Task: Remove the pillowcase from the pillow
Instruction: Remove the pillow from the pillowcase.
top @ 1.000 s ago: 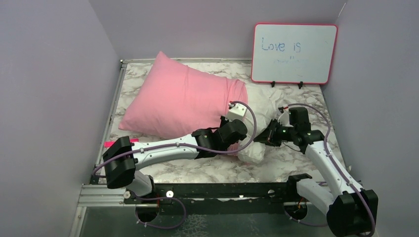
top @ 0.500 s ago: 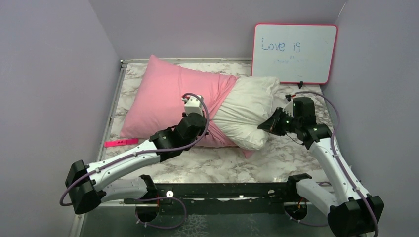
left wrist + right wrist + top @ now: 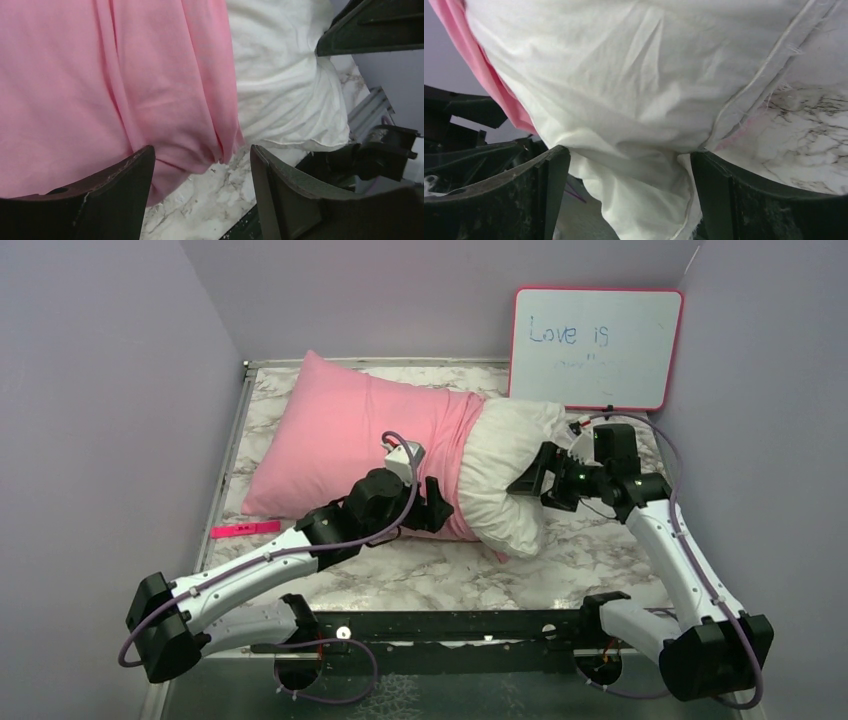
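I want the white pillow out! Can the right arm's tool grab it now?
Probably yes. The right tool is open, and the bare end of the pillow bulges between its jaws with nothing in the way.

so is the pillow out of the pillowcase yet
Partly out. The pillow shows a bare white end on the right; the pink pillowcase covers the rest, its opening bunched around the pillow's middle.
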### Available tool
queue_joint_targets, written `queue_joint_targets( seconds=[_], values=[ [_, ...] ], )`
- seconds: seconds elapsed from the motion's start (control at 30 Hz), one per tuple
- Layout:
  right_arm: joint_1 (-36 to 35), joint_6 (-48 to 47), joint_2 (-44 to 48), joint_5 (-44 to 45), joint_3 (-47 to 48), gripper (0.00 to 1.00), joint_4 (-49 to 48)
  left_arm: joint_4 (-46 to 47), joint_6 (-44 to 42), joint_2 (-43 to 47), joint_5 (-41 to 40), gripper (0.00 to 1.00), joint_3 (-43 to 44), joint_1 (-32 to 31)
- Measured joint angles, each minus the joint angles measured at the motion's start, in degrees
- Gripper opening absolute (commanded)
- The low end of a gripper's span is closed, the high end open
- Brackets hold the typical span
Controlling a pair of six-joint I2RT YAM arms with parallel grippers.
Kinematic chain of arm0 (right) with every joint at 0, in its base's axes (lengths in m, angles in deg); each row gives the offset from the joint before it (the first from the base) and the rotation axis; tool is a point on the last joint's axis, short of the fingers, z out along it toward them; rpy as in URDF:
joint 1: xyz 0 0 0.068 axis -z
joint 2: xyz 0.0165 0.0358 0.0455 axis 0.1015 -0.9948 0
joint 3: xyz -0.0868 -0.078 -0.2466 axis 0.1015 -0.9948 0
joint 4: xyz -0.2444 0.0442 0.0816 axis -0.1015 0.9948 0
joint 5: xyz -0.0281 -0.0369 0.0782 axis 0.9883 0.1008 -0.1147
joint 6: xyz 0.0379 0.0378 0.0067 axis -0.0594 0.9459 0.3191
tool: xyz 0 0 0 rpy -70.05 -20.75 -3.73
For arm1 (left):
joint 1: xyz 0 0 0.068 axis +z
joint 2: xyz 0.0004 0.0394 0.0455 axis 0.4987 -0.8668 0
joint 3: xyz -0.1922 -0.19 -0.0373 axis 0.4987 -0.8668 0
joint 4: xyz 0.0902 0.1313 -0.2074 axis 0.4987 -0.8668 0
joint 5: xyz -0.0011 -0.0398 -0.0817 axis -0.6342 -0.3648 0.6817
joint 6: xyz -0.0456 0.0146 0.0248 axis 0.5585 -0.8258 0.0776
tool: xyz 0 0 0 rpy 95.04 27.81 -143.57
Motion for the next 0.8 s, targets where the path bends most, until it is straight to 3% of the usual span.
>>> queue_joint_targets(
  seconds=[0.2,0.3,0.4,0.47,0.6,0.67,0.7,0.8],
  values=[
    [0.0,-1.6,7.6,3.5,0.1,1.00,8.8,-1.4,3.3,8.9,7.6,0.73,-6.6,0.0],
    [0.0,-1.4,13.9,3.4,-4.8,1.00,11.6,-3.3,4.4,12.8,10.4,0.78,-8.6,0.0],
    [0.0,0.3,18.4,-2.3,-12.6,0.98,10.7,-3.4,5.5,15.0,12.6,0.79,-10.2,0.0],
    [0.0,3.1,18.9,-7.5,-17.7,0.87,7.5,-3.0,6.1,15.1,13.8,0.79,-11.3,0.0],
    [0.0,8.2,13.9,-13.8,-20.7,0.39,-0.5,1.2,8.3,13.7,14.1,0.79,-14.7,-0.7],
    [0.0,9.4,10.0,-15.3,-18.8,0.10,-4.1,5.7,9.7,13.3,13.4,0.79,-17.7,-2.0],
    [0.0,9.9,8.1,-16.1,-17.3,0.02,-5.5,8.4,10.7,12.7,12.8,0.79,-19.3,-2.8],
    [0.0,11.9,4.6,-17.1,-12.7,0.01,-8.6,13.6,12.3,9.1,8.6,0.79,-21.6,-6.1]
  ],
)
